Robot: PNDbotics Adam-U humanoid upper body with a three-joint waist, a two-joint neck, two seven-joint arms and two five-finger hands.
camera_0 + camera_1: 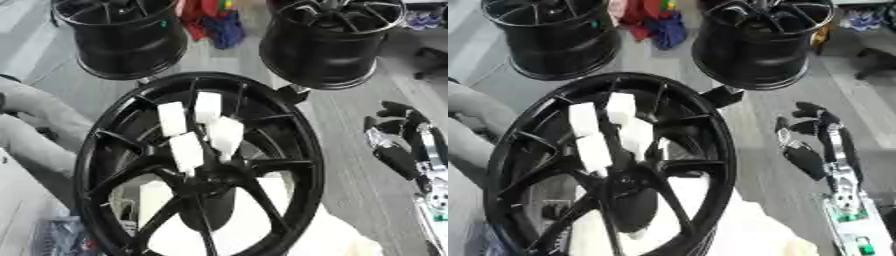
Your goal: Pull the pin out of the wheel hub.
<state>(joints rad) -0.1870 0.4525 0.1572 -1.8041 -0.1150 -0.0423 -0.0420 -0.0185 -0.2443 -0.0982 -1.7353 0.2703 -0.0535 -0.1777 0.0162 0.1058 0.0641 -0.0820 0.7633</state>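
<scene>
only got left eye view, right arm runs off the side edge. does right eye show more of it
Observer: Yes. There the right hand and its silver forearm show whole, running down to the bottom edge.
Operator: anything lower down on that arm
Observer: A small green part sits on it near the lower right corner.

Wheel hub (199,165): glossy black metal, smooth.
White blocks (186,151) look matt, plastic-like; right hand (824,150) black w/ shiny silver metal; floor (350,165) matt grey.
</scene>
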